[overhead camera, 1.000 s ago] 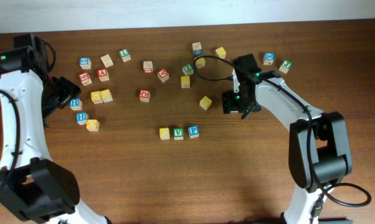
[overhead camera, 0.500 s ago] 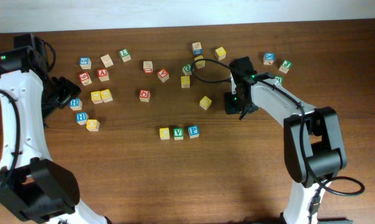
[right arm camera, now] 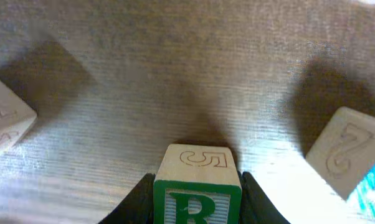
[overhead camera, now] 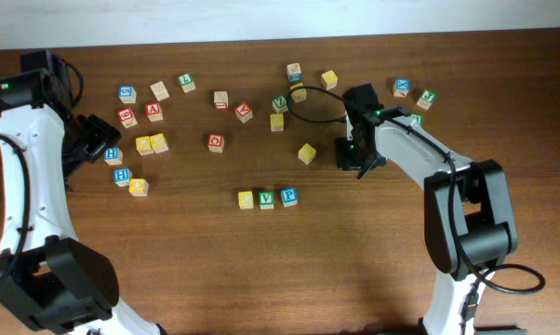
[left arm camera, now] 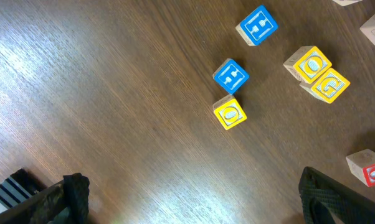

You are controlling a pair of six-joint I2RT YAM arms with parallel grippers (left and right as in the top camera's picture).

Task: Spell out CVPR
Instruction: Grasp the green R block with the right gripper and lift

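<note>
Three cubes stand in a row at the table's front middle: a yellow-faced cube (overhead camera: 246, 199), the green V cube (overhead camera: 266, 198) and the blue P cube (overhead camera: 288, 196). My right gripper (overhead camera: 351, 154) is down at the table, right of and behind the row. In the right wrist view the green R cube (right arm camera: 197, 186) sits between its fingers (right arm camera: 139, 198), which touch both sides; the right gripper (right arm camera: 197, 208) is shut on it. The arm hides this cube from overhead. My left gripper (overhead camera: 99, 140) hangs wide open at the far left, nothing between its fingers (left arm camera: 69, 198).
A loose yellow cube (overhead camera: 306, 154) lies just left of the right gripper. Many other letter cubes are scattered along the back, such as a red one (overhead camera: 216, 141). Two blue cubes (left arm camera: 231, 74) and a yellow cube (left arm camera: 230, 114) lie below the left gripper.
The right gripper's jaws have closed in on the R cube, and that arm has lowered slightly. The left arm has not moved.
</note>
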